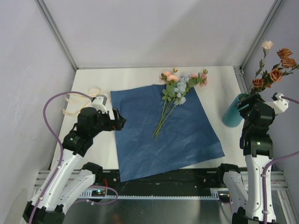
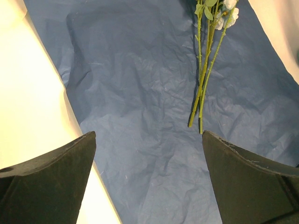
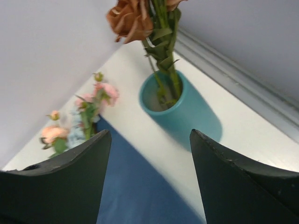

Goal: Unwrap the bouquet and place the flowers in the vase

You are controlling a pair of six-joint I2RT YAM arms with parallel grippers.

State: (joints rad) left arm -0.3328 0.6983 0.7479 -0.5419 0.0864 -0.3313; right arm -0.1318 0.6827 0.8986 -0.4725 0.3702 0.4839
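Observation:
The bouquet lies unwrapped: its blue paper (image 1: 163, 135) is spread flat mid-table. On the paper's far part rest pink, peach and pale-blue flowers (image 1: 180, 86), their green stems (image 2: 202, 88) pointing toward me. The teal vase (image 1: 232, 115) stands at the right and holds orange-brown flowers (image 1: 275, 72); their stems (image 3: 163, 56) go down into the vase (image 3: 187, 112). My left gripper (image 1: 119, 123) hovers open over the paper's left edge (image 2: 149, 135), empty. Beside the vase, my right gripper (image 1: 244, 106) is open with nothing between its fingers (image 3: 150, 131).
A loose cream ribbon (image 1: 79, 102) lies at the left behind the left arm. White walls enclose the table, with a metal corner post (image 1: 254, 42) close behind the vase. A metal rail (image 1: 163, 186) runs along the near edge.

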